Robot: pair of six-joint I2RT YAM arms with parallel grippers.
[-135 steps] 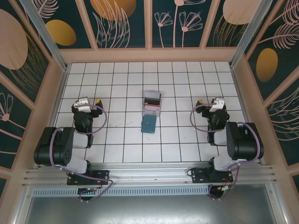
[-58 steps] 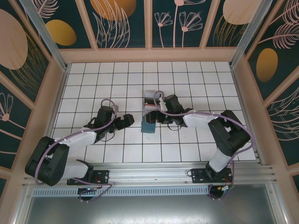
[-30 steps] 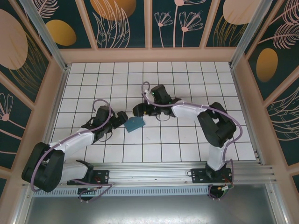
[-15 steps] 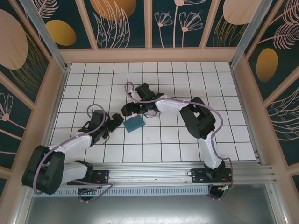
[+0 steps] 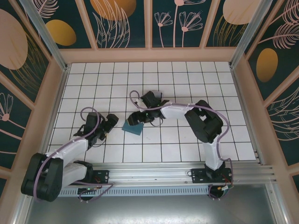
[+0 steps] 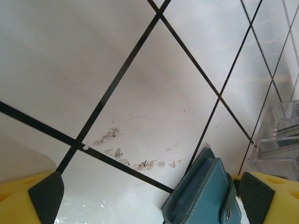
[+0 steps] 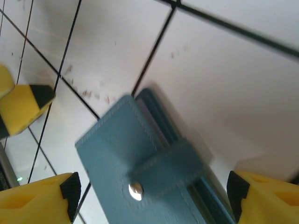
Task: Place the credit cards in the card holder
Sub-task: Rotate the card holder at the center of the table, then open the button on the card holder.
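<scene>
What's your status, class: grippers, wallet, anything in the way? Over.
Left gripper open, facing wallet. Right gripper open, over wallet. Wallet closed, strap snapped, lying flat. Clear box just beyond it.

One flat teal-blue wallet (image 5: 132, 127) with a snap strap. One clear plastic box (image 6: 279, 135) near the wallet, its flat contents too blurred to count. Two robot arms: the left arm (image 5: 70, 148) left of the wallet, the right arm (image 5: 182, 111) right of it. Two yellow-fingered grippers, the left gripper (image 5: 108, 122) and the right gripper (image 7: 154, 186), both at the wallet.
</scene>
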